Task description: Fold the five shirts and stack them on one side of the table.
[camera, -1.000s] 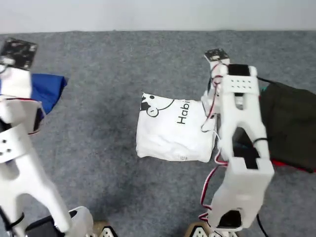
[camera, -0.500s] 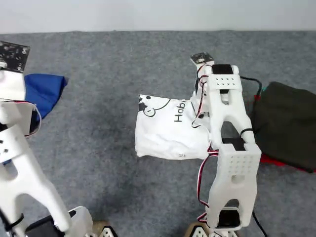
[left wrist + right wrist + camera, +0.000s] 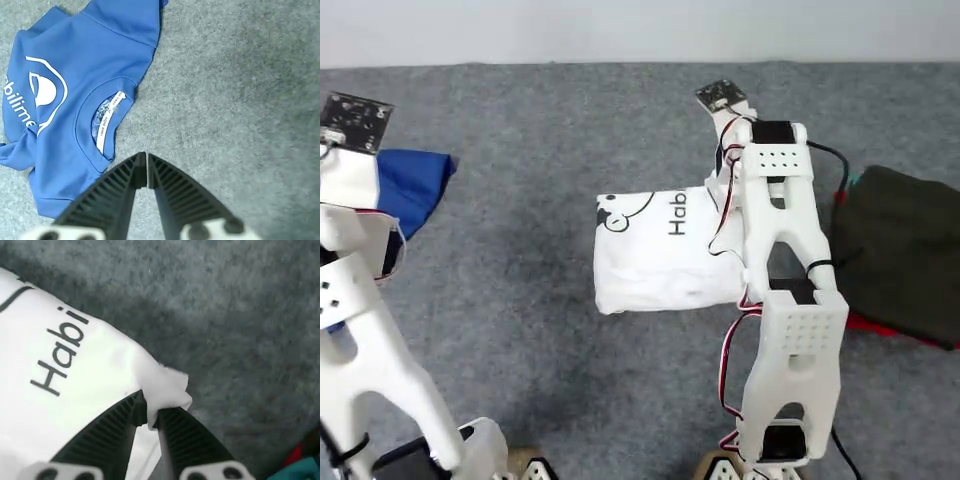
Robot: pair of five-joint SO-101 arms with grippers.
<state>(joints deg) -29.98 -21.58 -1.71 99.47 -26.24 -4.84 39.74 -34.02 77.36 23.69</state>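
A folded white shirt with black print lies mid-table. My right gripper is shut on the white shirt's far right corner, pinching a tuft of cloth; in the high view the right arm covers that edge. A blue shirt lies unfolded at the far left. It spreads out with its collar showing as the blue shirt under my left gripper, which is shut on nothing and hovers just beside the collar. A dark folded shirt sits on a red one at the right.
The grey carpeted table has free room in front and between the white and blue shirts. A strip of red cloth and a bit of teal peek from under the dark pile.
My right arm has swung left and farther back, dragging the white shirt's right corner with it; the shirt now lies squarer. The left arm shifted only slightly.
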